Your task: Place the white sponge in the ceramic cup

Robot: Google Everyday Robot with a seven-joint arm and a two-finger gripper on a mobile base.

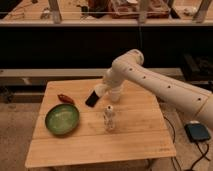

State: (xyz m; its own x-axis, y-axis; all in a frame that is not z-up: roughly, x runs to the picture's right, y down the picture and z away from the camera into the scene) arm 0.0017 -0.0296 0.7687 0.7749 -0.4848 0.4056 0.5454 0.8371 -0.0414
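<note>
Warm, fairly dim light falls on the desk point(125, 137) around the end effector point(101, 91), which hangs over its far middle, while the band behind it lies dark.

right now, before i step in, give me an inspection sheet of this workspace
surface: light wooden table
job's things: ceramic cup upright near the back middle, partly behind the arm; white sponge not made out, possibly hidden by the hand
clutter: green bowl at left; reddish item behind it; black object beside the hand; white patterned bottle upright in front of the cup
grippers: hand high over the table, just left of the cup
cables: cable on the floor at right, by a grey-blue box
surroundings: dark bench behind the table
</note>
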